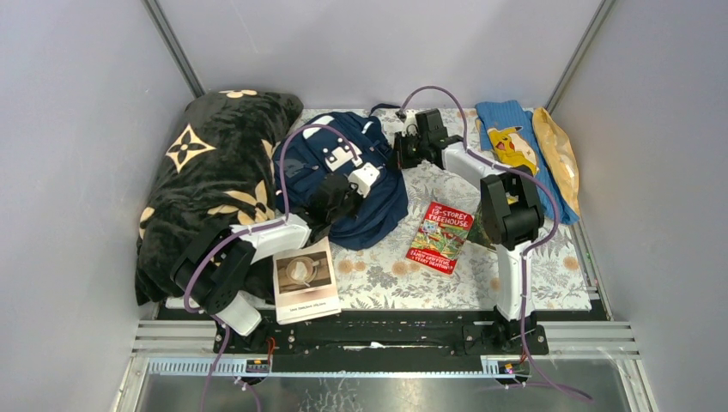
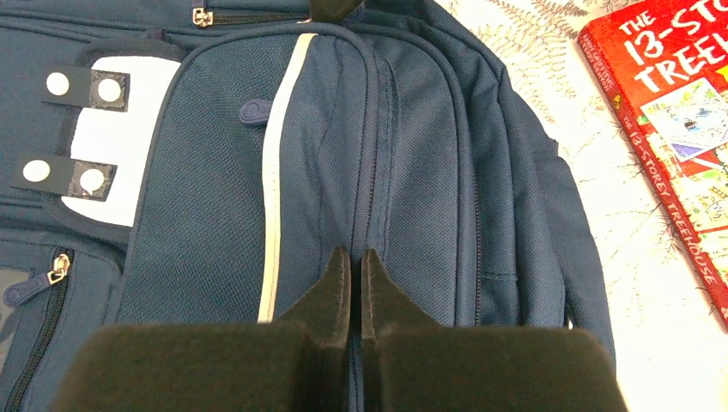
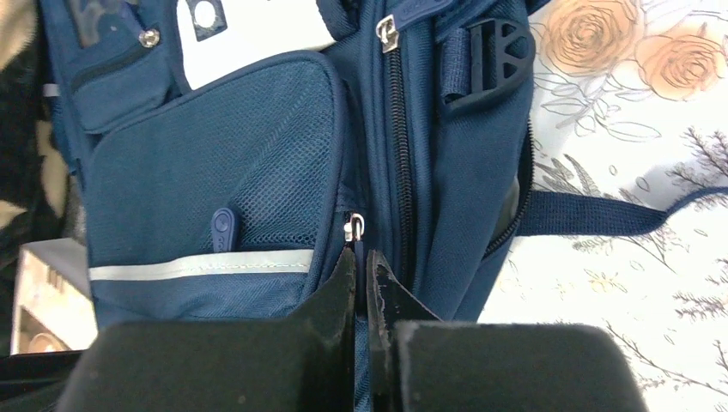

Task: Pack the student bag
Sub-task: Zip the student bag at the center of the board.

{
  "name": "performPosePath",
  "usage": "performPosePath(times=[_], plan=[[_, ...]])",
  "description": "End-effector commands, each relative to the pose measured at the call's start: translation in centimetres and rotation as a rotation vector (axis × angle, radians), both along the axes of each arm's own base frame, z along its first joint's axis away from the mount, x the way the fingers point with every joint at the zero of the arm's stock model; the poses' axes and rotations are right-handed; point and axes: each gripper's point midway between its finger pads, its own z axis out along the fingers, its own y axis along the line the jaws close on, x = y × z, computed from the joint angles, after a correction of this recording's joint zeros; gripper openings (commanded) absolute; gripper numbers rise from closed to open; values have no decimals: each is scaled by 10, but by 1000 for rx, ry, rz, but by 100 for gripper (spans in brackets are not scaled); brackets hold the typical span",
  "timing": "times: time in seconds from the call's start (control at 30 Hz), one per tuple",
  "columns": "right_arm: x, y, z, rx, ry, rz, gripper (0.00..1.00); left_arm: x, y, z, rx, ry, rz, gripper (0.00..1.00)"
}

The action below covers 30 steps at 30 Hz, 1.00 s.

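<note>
The left gripper's [image 2: 354,255] jaws are pressed together, tips on a zip seam of the navy student bag [image 2: 206,223]. The right gripper's [image 3: 360,257] jaws, likewise closed, sit just below a silver zipper pull [image 3: 352,226]. The bag lies on the floral cloth [image 1: 386,276] between the black blanket [image 1: 215,176] and the red Treehouse book [image 1: 440,238].

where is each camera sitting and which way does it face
top external: fixed above and behind the arms, looking down at the table; both arms show, left gripper and right gripper at the student bag.
left wrist: on the left wrist, facing along its fingers at the bag, red book at right.
right wrist: on the right wrist, facing along its fingers at a zip pull on the bag.
shared: all three show the bag; top external and left wrist both show the red book.
</note>
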Motion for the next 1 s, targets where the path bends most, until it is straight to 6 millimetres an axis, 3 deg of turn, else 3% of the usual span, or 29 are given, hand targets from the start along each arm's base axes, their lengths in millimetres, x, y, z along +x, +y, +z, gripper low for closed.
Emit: performPosePath(times=[0.0, 0.13, 0.23, 0.4, 0.6, 0.77, 0.9, 0.93, 0.97], plan=[[57, 12, 48, 129, -203, -13, 0, -8, -32, 35, -117, -78, -119, 0], [42, 24, 63, 188, -189, 86, 0, -6, -30, 30, -106, -81, -108, 0], [32, 19, 74, 190, -214, 87, 0, -6, -31, 25, -93, -71, -122, 0], [37, 8, 70, 144, -248, 23, 0, -32, -45, 25, -103, -39, -288, 0], [69, 2, 53, 123, -267, -95, 0, -49, -51, 24, -119, -27, -385, 0], [87, 17, 71, 253, -262, -141, 0, -50, -59, 22, -124, -11, -422, 0], [100, 11, 78, 274, -273, -231, 0, -37, -65, 24, -126, 2, -389, 0], [101, 9, 78, 255, -264, -247, 9, -28, -66, 28, -141, 4, -353, 0], [102, 6, 80, 238, -257, -256, 26, -19, -67, 31, -149, 13, -319, 0]])
